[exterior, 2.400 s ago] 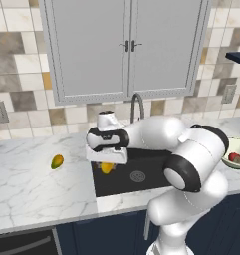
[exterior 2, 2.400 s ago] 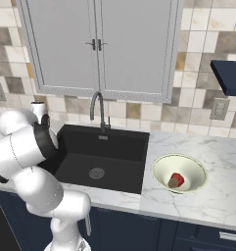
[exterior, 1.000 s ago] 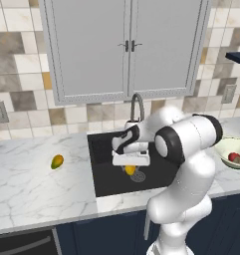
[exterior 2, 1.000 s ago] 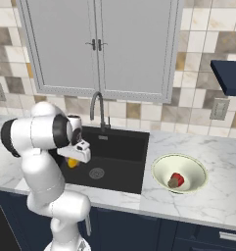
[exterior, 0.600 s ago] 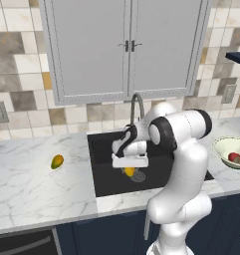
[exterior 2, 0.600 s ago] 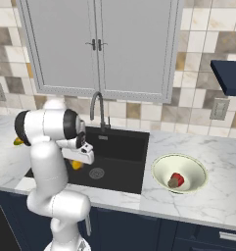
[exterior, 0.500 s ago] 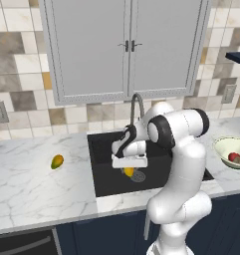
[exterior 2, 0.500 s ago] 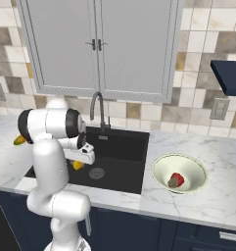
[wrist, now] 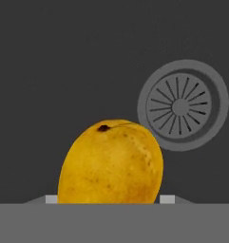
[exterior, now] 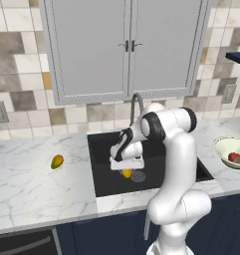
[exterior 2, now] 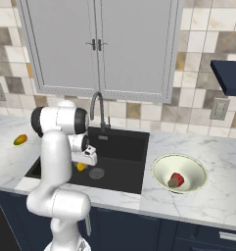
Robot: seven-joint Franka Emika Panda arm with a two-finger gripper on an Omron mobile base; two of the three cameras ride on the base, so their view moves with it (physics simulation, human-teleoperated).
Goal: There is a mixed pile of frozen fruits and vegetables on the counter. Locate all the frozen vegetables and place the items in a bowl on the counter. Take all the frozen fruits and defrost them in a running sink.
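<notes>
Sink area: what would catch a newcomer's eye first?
The gripper hangs low inside the black sink, closed on a yellow-orange mango beside the steel drain. Another mango lies alone on the counter, and a pale bowl right of the sink holds a red item.

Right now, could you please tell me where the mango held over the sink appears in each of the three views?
Left base view: the mango sits just below centre, under the hand, low in the sink, left of the drain.
Right base view: the same fruit is left of centre, left of that drain.
Hand view: it fills the lower middle between the fingers.
Shared landmark: the round steel drain.
</notes>
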